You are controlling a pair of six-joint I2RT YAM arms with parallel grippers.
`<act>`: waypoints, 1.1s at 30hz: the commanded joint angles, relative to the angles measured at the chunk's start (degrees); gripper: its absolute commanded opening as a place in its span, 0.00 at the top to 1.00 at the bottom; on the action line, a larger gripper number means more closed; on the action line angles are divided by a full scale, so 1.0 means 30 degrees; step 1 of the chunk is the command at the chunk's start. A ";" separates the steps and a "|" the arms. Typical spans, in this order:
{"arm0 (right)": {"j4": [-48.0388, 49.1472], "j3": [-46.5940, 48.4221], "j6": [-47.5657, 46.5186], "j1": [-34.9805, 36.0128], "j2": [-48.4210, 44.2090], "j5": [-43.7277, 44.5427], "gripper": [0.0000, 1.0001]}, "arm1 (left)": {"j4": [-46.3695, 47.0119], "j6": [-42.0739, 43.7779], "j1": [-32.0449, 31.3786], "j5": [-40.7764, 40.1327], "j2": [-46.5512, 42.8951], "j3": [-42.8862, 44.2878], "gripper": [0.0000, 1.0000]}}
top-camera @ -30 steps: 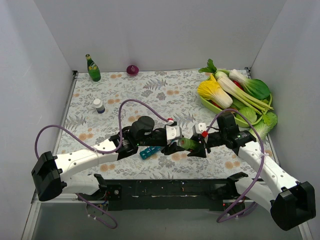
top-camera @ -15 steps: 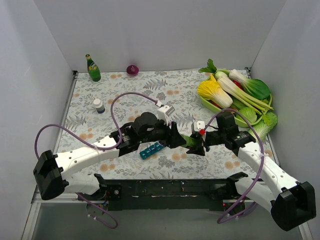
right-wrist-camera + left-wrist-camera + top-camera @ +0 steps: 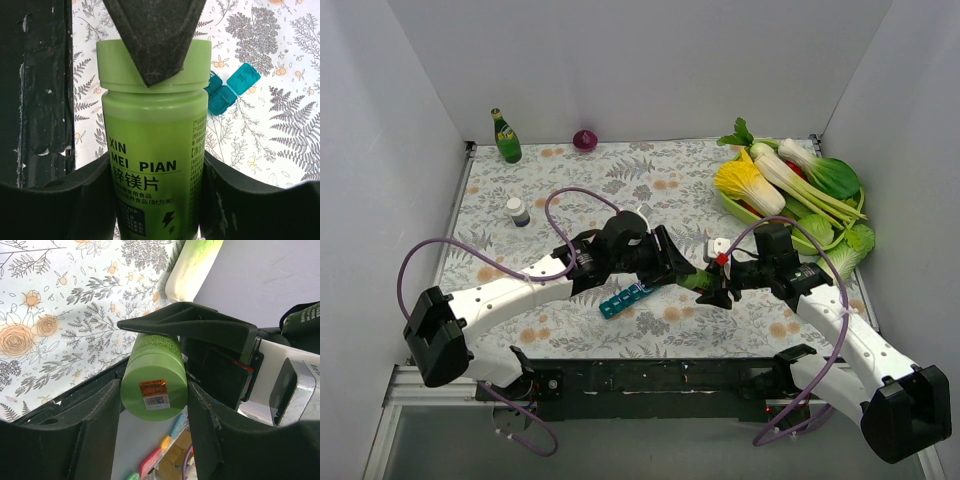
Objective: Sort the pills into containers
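The right gripper is clamped on the body of the green jar, which it holds off the table with the lid pointing toward the left arm. The left gripper has its fingers against both sides of that lid end and appears closed on it, so the jar is held between the two. The jar looks like smooth, hard plastic. It is probably light and apt to twist in the pads, so the body grip needs to be firm while the lid is worked. The teal strip lies flat on the table, just below and to the left of the jar, close under the left gripper and touching neither gripper. The right wrist view shows it just past the lid, with at least one flap seemingly open. The strip is probably very light, stiff and thin-walled, and likely to slide on the cloth or tip if nudged. If it has to be moved, it is best pinched across its narrow sides, clear of the hinged flaps.
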 commanded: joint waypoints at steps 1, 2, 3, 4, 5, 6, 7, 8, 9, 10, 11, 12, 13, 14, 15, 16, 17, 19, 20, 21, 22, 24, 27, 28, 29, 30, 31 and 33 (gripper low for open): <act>0.1317 0.0075 0.0513 -0.0204 -0.0318 -0.0016 0.99 | 0.1087 -0.0415 -0.0035 0.1479 -0.1409 0.0070 0.59; 0.1317 0.0105 0.0514 -0.0204 -0.0289 -0.0132 0.99 | 0.1383 -0.0327 0.0082 0.2148 -0.1585 -0.0164 0.49; 0.1317 0.0105 0.0543 -0.0204 -0.0289 -0.0163 0.99 | 0.1966 -0.0210 0.0170 0.2647 -0.1790 -0.0863 0.27; 0.1317 0.0105 0.0514 -0.0204 -0.0289 -0.0192 0.99 | 0.3190 -0.0150 0.0461 0.3232 -0.2227 -0.1160 0.19; 0.1288 0.0105 0.0543 -0.0204 -0.0318 -0.0279 0.99 | 0.3695 -0.0092 0.0609 0.3731 -0.2463 -0.1424 0.15; 0.1259 0.0105 0.0514 -0.0233 -0.0347 -0.0338 0.99 | 0.3990 -0.0004 0.0697 0.4316 -0.2756 -0.1688 0.07; 0.1230 0.0076 0.0514 -0.0263 -0.0347 -0.0426 0.99 | 0.4167 0.0403 0.0930 0.4438 -0.3194 -0.1893 0.02; 0.1200 0.0076 0.0485 -0.0292 -0.0376 -0.0630 0.99 | 0.4111 0.0581 0.1078 0.4526 -0.3430 -0.2011 0.02; 0.1200 0.0047 0.0455 -0.0292 -0.0405 -0.0748 0.99 | 0.4023 0.0902 0.1195 0.4933 -0.3606 -0.2099 0.02; 0.1200 0.0046 0.0455 -0.0321 -0.0406 -0.0865 0.99 | 0.3848 0.1311 0.1486 0.5257 -0.3753 -0.2187 0.02; 0.1171 0.0046 0.0455 -0.0350 -0.0406 -0.1069 0.99 | 0.3643 0.2533 0.1576 0.5521 -0.4074 -0.2246 0.02; 0.1142 0.0075 0.0397 -0.0380 -0.0406 -0.1187 0.99 | 0.3380 0.3531 0.1635 0.5987 -0.4193 -0.2218 0.02; 0.1026 0.0076 0.0309 -0.0438 -0.0464 -0.1304 0.99 | 0.2914 0.4789 0.1665 0.6427 -0.4397 -0.2218 0.02; 0.0966 0.0047 0.0251 -0.0468 -0.0464 -0.1654 0.99 | 0.2474 0.8253 0.1665 0.6606 -0.4776 -0.2160 0.02; 0.0908 0.0075 0.0134 -0.0468 -0.0493 -0.1860 0.99 | 0.1396 0.9912 0.1665 0.6636 -0.5041 -0.2130 0.02; 0.0704 0.0047 -0.0070 -0.0497 -0.0465 -0.2065 0.99 | 0.1067 1.2016 0.1636 0.7043 -0.5305 -0.2188 0.02; 0.0557 0.0075 -0.0333 -0.0468 -0.0522 -0.2531 0.99 | 0.1063 1.5141 0.1607 0.7395 -0.5656 -0.2739 0.02; 0.0119 0.0076 -0.0947 -0.0497 -0.0465 -0.3061 0.99 | 0.1705 1.8584 0.0706 0.6585 -0.7177 -0.3532 0.02; 0.0000 0.0105 -0.1125 -0.0468 -0.0435 -0.3469 0.99 | 0.2056 2.0079 0.0292 0.6056 -0.7763 -0.4464 0.02; -0.0175 0.0134 -0.1301 -0.0468 -0.0406 -0.3589 0.99 | 0.3307 2.2995 -0.0437 0.5645 -0.8580 -0.4966 0.02; -0.0264 0.0192 -0.1477 -0.0497 -0.0377 -0.3678 0.99 | 0.3899 2.4068 -0.0618 0.5264 -0.8850 -0.5464 0.02; -0.0557 0.0222 -0.1653 -0.0468 -0.0347 -0.3766 0.99 | 0.5535 2.6410 -0.0679 0.4647 -0.8737 -0.6198 0.02; -0.0792 0.0251 -0.1888 -0.0468 -0.0318 -0.3854 0.99 | 0.6506 2.7855 -0.0708 0.4614 -0.7597 -0.5533 0.02; -0.0850 0.0251 -0.1918 -0.0497 -0.0318 -0.3883 0.99 | 0.6715 2.8322 -0.0708 0.4731 -0.6810 -0.5296 0.02; -0.0851 0.0251 -0.1947 -0.0497 -0.0318 -0.3942 0.99 | 0.6921 2.8443 -0.0708 0.4993 -0.6309 -0.5062 0.02; -0.0851 0.0251 -0.1947 -0.0497 -0.0289 -0.3942 0.99 | 0.7242 2.8589 -0.0737 0.5054 -0.5956 -0.4740 0.02; -0.0851 0.0251 -0.1947 -0.0497 -0.0260 -0.4029 0.99 | 0.7419 2.8880 -0.0795 0.4997 -0.5285 -0.4563 0.02; -0.0821 0.0251 -0.1976 -0.0526 -0.0230 -0.4030 0.99 | 0.7538 2.9262 -0.0884 0.4763 -0.4783 -0.4357 0.02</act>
